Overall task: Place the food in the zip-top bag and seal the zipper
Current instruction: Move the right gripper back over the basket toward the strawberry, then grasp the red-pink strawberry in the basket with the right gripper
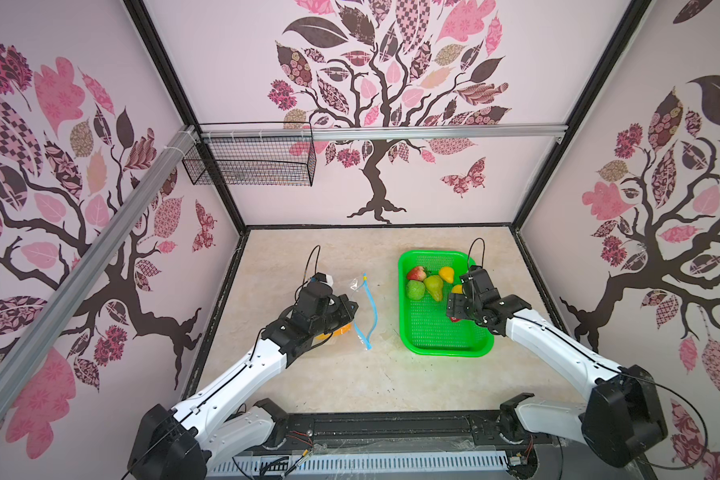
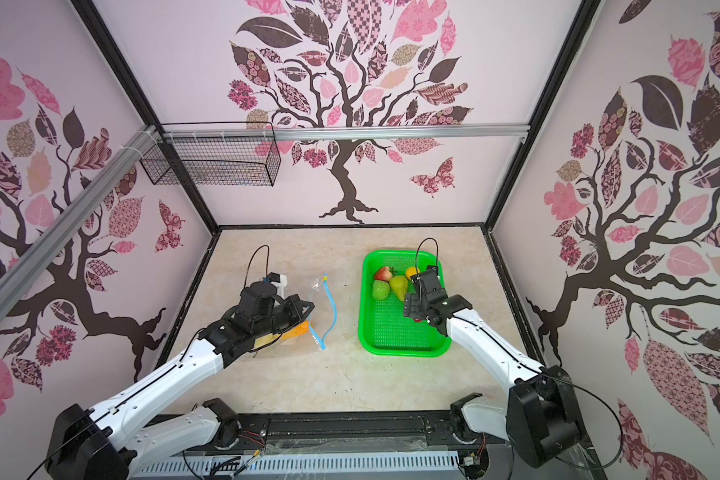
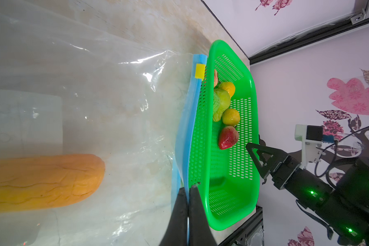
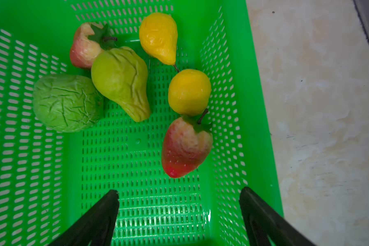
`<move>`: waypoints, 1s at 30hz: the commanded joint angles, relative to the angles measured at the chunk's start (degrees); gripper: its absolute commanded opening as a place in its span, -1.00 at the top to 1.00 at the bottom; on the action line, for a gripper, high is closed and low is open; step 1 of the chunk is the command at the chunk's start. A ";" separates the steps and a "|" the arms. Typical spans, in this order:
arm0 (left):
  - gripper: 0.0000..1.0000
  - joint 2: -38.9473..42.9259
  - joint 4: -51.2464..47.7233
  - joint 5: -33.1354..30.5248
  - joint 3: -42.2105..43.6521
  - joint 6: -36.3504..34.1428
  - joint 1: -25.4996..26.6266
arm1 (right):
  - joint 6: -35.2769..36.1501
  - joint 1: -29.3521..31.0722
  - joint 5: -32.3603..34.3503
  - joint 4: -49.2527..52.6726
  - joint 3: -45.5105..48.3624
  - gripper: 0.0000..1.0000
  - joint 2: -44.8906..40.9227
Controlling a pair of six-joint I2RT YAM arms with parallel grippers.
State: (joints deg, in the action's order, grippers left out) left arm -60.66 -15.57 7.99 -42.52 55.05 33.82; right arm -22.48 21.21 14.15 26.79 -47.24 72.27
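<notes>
Over the green basket (image 4: 251,106), right gripper (image 4: 179,190) hangs released short of a strawberry (image 4: 185,147); left gripper (image 3: 188,188), clenched on the zipper (image 3: 192,119), presumably props the zip-top bag (image 3: 94,95) open.

Both top views look down from high above the arm bases (image 1: 267,419), across the table (image 1: 350,374) to the back wall (image 1: 433,195), sharing nearly the whole scene with a slight sideways shift. The left wrist view sits close over the bag (image 3: 94,95), facing past the left gripper (image 3: 189,187) toward the basket (image 3: 222,202). The right wrist view looks down into that basket from near. All four show the basket
</notes>
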 commanded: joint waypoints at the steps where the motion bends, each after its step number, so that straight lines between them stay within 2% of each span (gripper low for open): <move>1: 1.00 1.24 0.37 0.42 1.39 -0.38 -0.18 | -0.37 -0.82 -2.32 -1.99 0.69 -0.82 3.53; 7: 1.00 2.43 0.28 0.37 2.09 0.13 -0.21 | -0.64 -0.82 -0.90 -6.02 2.42 -0.81 7.25; 16: 1.00 3.02 -0.07 0.36 1.93 0.19 -0.24 | -0.29 -0.82 -2.53 -10.39 1.34 -0.80 12.56; 20: 1.00 2.82 0.05 0.60 1.74 0.03 -0.18 | -0.01 -0.82 -3.29 -10.27 -0.52 -0.79 15.01; 30: 1.00 1.45 0.09 1.60 1.57 -0.20 -0.25 | -0.52 -0.91 0.87 -8.91 -3.12 -0.75 19.36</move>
State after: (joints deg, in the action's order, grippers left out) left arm -58.92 -15.75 8.69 -41.78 55.44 33.78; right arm -22.50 20.64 13.06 16.88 -48.36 89.67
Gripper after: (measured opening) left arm 0.046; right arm 0.877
